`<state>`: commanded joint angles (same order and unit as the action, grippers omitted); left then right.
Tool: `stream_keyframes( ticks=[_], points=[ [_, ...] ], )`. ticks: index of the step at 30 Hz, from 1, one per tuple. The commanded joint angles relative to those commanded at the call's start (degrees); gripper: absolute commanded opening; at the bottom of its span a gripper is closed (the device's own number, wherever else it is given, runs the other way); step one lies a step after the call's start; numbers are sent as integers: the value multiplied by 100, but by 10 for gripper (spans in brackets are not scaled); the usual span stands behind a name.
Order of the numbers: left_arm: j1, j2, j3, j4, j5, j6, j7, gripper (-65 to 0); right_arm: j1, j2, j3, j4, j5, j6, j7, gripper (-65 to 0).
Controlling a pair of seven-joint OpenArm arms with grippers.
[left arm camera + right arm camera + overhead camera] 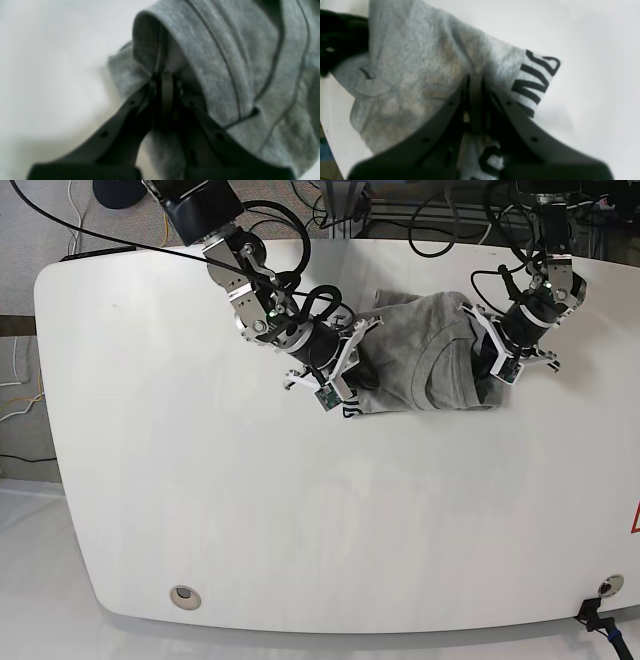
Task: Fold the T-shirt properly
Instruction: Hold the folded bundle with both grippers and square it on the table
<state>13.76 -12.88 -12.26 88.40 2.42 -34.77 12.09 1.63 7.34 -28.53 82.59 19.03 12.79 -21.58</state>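
The grey T-shirt (420, 360) lies bunched on the white table (300, 510), toward the back. At the shirt's right end, my left gripper (163, 75) is shut on a fold of grey fabric (147, 45) beside the stitched hems; the same gripper (495, 365) shows in the base view. My right gripper (475, 75) is shut on the shirt's left edge, next to the black printed letters (535, 75), and appears again (345, 380) in the base view. The cloth between the two grippers is rumpled and partly lifted.
Black cables (300, 290) loop over the table's back edge near the right arm. A round metal insert (184, 596) sits near the front left corner, another (604, 585) at the front right. The left arm's dark body (335, 37) shows behind the shirt.
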Motion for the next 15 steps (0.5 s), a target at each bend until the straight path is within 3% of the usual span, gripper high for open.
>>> stream_keyframes(
  ticks=[4,15],
  points=[
    [-35,0,-9,-510,18,0,-369,-650,-53,0,0,-141,0,0,185,-641],
    [-325,-18,-26,-624,44,0,-325,-650,-484,62,26,79,0,-44,141,-642]
  ],
)
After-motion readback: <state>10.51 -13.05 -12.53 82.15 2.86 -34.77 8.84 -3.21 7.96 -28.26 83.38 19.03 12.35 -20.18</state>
